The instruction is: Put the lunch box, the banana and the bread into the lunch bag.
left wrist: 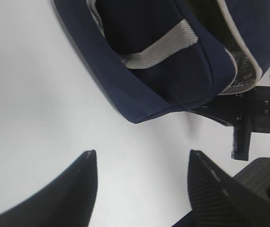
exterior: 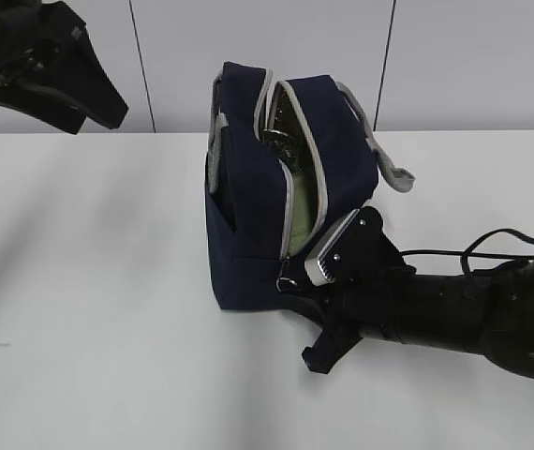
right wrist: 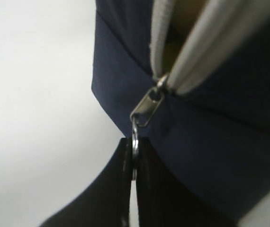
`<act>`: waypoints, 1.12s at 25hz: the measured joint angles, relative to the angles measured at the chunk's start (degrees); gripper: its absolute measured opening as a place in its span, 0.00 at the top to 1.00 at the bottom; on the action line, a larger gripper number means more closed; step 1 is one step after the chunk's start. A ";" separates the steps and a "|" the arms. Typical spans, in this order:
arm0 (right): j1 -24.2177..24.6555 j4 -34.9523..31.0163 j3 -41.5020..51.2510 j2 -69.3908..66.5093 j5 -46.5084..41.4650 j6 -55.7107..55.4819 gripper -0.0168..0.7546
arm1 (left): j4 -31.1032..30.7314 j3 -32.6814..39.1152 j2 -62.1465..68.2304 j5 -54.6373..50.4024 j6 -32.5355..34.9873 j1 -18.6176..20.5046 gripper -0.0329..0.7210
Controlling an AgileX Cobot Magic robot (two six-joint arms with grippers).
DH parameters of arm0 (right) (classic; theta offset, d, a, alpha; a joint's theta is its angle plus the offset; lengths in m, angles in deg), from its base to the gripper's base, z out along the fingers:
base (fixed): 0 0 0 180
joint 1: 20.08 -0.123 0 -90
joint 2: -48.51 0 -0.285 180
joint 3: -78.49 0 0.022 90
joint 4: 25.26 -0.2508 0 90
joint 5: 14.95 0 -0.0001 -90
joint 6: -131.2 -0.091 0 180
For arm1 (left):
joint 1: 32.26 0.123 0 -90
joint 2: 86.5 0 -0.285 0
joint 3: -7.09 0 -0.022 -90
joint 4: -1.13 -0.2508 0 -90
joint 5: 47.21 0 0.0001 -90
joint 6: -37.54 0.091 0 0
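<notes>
You see a big white table point(exterior: 98, 309) that fills most of the view. Behind it stands a pale grey wall point(exterior: 492, 66) made of flat panels, with thin dark lines between them. Soft light makes faint grey shadows on the tabletop.

The lunch bag point(exterior: 267, 206) stands on the table point(exterior: 89, 281) near its middle, with the lunch box point(exterior: 297, 211) inside it behind the parted zipper point(exterior: 316, 155). The right gripper point(right wrist: 134, 163) lies low at the bag's front right corner, closed on the ring pull point(right wrist: 134, 142) below the zipper's end. The left gripper point(left wrist: 139, 161) hangs above the table, left of the bag and apart from it.
</notes>
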 joint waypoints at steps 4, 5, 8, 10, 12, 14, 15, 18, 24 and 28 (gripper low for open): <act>0.00 1.35 0.00 4.62 -4.27 -2.53 0.97 | 0.00 0.00 0.00 0.00 0.00 0.00 0.38; 0.00 1.86 0.00 6.03 -5.79 -3.06 0.97 | 0.00 0.00 0.00 0.00 0.00 0.00 0.38; 0.00 5.13 0.00 10.06 -10.84 -4.94 0.97 | 0.00 0.00 0.00 0.00 0.00 0.00 0.38; 0.00 8.20 0.11 12.31 -11.93 -6.29 0.97 | 0.00 0.00 0.00 0.00 0.00 0.00 0.38; 0.00 10.67 0.21 14.56 -11.94 -7.47 0.97 | 0.00 0.00 0.00 0.00 0.00 0.00 0.38; 0.00 11.97 0.21 16.55 -12.01 -7.84 0.97 | 0.00 0.00 0.00 0.00 0.00 0.00 0.38; 0.00 12.51 0.21 17.55 -12.17 -7.99 0.97 | 0.00 0.00 0.00 0.00 0.00 0.00 0.38; 0.00 13.29 0.33 20.09 -12.78 -8.26 0.97 | 0.00 0.00 0.00 -0.07 0.00 0.00 0.38; 0.00 15.61 -0.85 23.90 -13.62 -8.37 0.97 | 0.00 0.00 0.00 -0.21 0.00 0.00 0.38; 0.00 18.81 -3.94 24.24 -14.08 -11.49 0.97 | 0.00 0.00 0.00 -0.21 0.00 0.00 0.38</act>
